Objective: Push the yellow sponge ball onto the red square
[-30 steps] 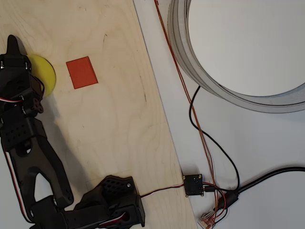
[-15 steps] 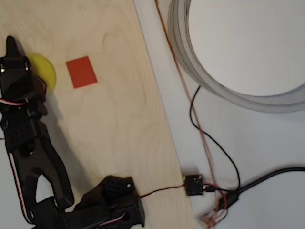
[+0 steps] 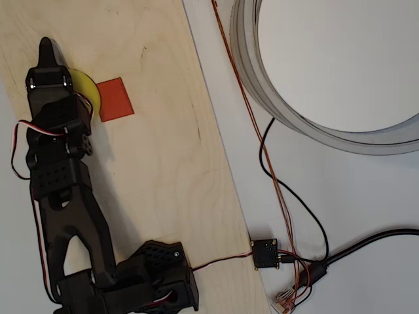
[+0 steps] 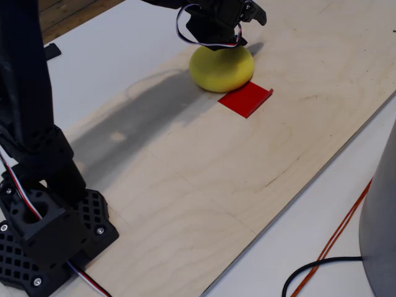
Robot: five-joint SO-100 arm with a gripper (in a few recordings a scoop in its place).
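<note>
The yellow sponge ball (image 3: pixel 90 89) (image 4: pixel 221 68) rests on the plywood board, its right side touching the left edge of the red square (image 3: pixel 116 99) (image 4: pixel 245 99) in the overhead view. My black gripper (image 3: pixel 46 48) (image 4: pixel 255 8) lies over the ball's top and left side and hides most of it from above. Its fingers are partly open beyond the ball with nothing held between them. In the fixed view the ball sits just behind and to the left of the square, under the gripper body.
The plywood board (image 3: pixel 157 163) (image 4: pixel 204 179) ends at a slanted right edge on a white table. A large white ring (image 3: pixel 275 104) lies to the right, with orange and black cables (image 3: pixel 278 190) and a small black module (image 3: pixel 265 254). The arm's base (image 3: pixel 154 275) (image 4: pixel 49 232) stands at the board's near end.
The arm has swung to the right in the overhead view, and the ball has rolled right with it, from well left of the red square to touching its edge.
</note>
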